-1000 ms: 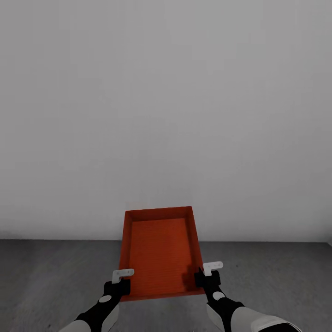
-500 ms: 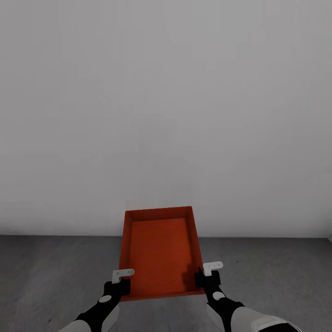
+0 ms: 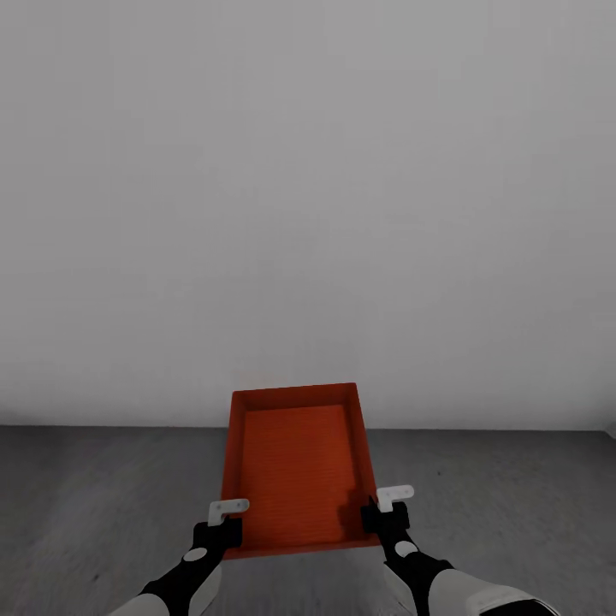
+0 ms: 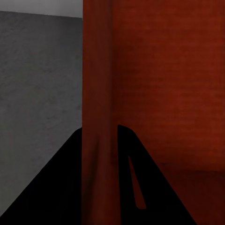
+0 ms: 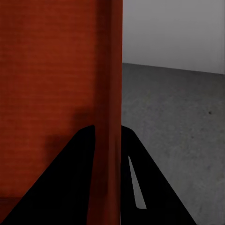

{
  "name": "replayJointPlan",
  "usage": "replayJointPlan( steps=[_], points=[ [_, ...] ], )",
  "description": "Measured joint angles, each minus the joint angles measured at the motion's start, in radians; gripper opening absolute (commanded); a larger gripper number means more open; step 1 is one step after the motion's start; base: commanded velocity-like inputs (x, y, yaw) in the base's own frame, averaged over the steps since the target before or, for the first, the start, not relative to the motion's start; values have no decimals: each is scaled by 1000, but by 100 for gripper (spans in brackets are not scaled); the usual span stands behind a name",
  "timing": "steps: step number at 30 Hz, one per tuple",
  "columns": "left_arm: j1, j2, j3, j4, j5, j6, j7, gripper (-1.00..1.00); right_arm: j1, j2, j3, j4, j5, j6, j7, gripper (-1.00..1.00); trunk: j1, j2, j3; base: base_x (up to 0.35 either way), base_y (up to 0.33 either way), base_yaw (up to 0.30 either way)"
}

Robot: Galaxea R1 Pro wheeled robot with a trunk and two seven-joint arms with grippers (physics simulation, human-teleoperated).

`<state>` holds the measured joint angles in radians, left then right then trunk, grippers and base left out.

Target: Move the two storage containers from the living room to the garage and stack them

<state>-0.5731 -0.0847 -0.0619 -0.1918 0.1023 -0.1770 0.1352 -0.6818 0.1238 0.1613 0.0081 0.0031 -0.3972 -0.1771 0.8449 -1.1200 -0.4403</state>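
I have the open orange-red rectangular storage bin pinched by its side walls, left fingers and right fingers each clamped over one, its long axis pointing ahead toward the white wall, above the dark grey concrete floor.

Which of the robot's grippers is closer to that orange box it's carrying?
Neither: both are on it. The left gripper is clamped over the storage container's left wall near its rear corner, and the right gripper over its right wall, with a finger either side of the wall.
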Motion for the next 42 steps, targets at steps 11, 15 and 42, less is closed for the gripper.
replayJointPlan(
  steps=[11, 15, 42],
  points=[
    [0, 0, -1, 0, 1, -1, 1, -100, 0, 0, 4, 0, -4, -1, 1, -100, 11, -21, -27, -20, 0, 0],
    [0, 0, -1, 0, 1, -1, 1, -100, 0, 0, 4, 0, -5, -1, 1, -100, 11, -21, -33, 0, 0, 0],
    [0, 0, -1, 0, 1, -1, 1, -100, 0, 0, 4, 0, -5, -1, 1, -100, 11, -21, -77, 0, 0, 0]
  ],
)
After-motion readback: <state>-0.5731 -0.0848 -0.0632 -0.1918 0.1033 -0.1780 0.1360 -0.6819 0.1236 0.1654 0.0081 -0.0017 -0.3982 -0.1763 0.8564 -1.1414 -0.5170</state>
